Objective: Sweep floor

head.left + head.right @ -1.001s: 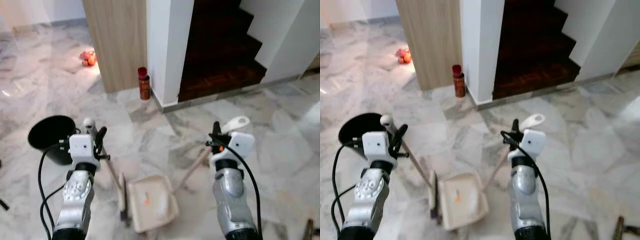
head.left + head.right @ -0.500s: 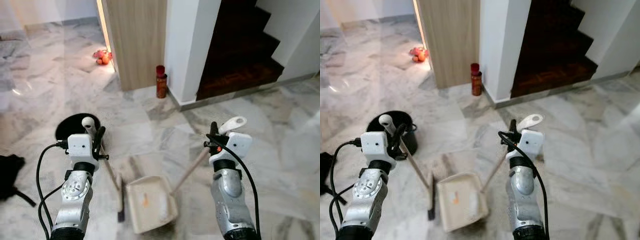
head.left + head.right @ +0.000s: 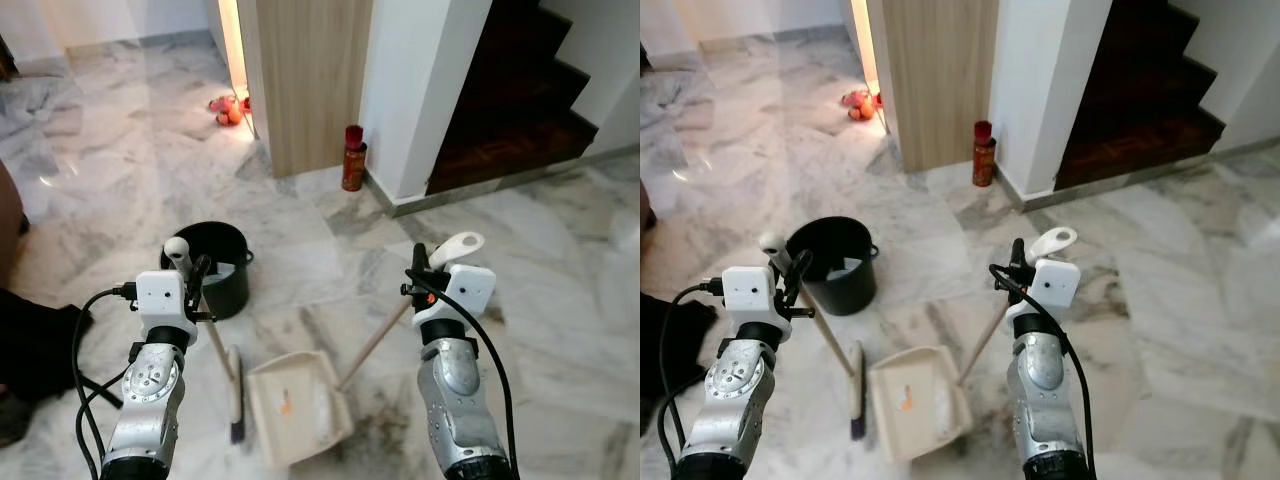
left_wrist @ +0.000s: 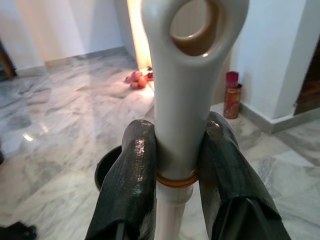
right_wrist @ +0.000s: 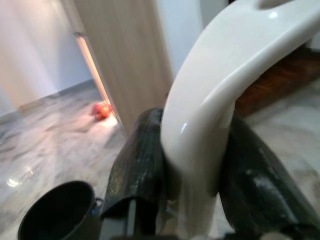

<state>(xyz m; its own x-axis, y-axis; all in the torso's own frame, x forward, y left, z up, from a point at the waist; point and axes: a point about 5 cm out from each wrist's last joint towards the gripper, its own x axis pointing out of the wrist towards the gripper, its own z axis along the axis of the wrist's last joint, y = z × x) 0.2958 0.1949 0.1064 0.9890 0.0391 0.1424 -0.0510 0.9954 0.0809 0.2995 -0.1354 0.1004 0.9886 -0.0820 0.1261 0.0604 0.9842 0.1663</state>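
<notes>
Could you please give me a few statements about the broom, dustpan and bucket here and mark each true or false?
1. The left claw is shut on the broom handle. True.
2. The dustpan lies inside the black bucket. False: it rests on the marble floor, apart from the bucket.
3. The right claw holds the dustpan handle. True.
4. The red can lies on its side on the stairs. False: it stands upright by the white wall.
</notes>
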